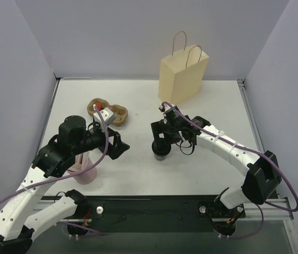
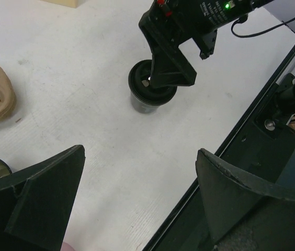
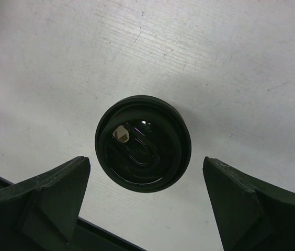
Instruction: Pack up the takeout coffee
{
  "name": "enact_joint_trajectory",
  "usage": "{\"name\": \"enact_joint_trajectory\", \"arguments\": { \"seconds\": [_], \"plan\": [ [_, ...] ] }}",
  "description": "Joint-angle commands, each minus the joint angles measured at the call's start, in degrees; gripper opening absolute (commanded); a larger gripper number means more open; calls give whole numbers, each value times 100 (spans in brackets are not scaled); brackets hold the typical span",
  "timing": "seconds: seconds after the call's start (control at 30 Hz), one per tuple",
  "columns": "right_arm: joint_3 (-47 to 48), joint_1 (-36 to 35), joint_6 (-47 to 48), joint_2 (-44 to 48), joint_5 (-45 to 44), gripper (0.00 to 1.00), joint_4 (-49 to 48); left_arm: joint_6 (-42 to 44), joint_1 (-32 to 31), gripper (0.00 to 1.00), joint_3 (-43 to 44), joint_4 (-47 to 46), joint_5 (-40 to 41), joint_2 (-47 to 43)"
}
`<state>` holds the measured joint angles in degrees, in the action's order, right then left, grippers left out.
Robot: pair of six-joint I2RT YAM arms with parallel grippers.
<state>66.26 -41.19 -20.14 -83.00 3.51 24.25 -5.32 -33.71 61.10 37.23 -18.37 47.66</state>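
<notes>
Our right pincer [image 1: 161, 142] hangs just over the takeout coffee [image 3: 143, 144], near the middle of the top view. Its two fingers are wide apart, one on each side of the cup, and they touch nothing. Our left pincer [image 2: 139, 151] is wide apart too and holds nothing. It waits just left of the middle of the top view.

We think the job now is to grab the cup. To do it well, we should keep the cup right in the middle between the fingers. Then we go down until the fingers are beside the cup's wall, under the lid. We should close softly so the plastic cup does not get squashed. We should keep it standing straight up so nothing spills.

The coffee cup has its dark lid on. The paper bag [image 1: 182, 76] stands up at the top middle, well apart from the cup. We cannot see inside it. The brown tray [image 1: 108, 112] sits left of the cup, and its two wells look empty. The pink cup [image 1: 84, 172] is mostly hidden under our left arm.
</notes>
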Motion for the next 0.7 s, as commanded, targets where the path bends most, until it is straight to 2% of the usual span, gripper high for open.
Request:
{"name": "enact_joint_trajectory", "arguments": {
  "seconds": [0.0,0.13,0.23,0.43,0.63,0.67],
  "plan": [
    [370,-161,125,-251,-333,94,273,-12,-12,97,95,-463,-17,-20],
    [379,-275,142,-366,-333,93,299,-92,-12,97,69,-515,-53,-28],
    [361,-355,98,-436,-658,92,326,-92,-12,97,42,-515,-18,-20],
    [326,-495,89,-629,-720,86,361,-92,-12,97,-2,-507,27,7],
    [195,-566,-16,-735,-799,69,370,-109,-12,97,7,-551,-9,6],
    [168,-566,-42,-726,-790,64,352,-92,-12,97,7,-550,17,15]
  ]
}}
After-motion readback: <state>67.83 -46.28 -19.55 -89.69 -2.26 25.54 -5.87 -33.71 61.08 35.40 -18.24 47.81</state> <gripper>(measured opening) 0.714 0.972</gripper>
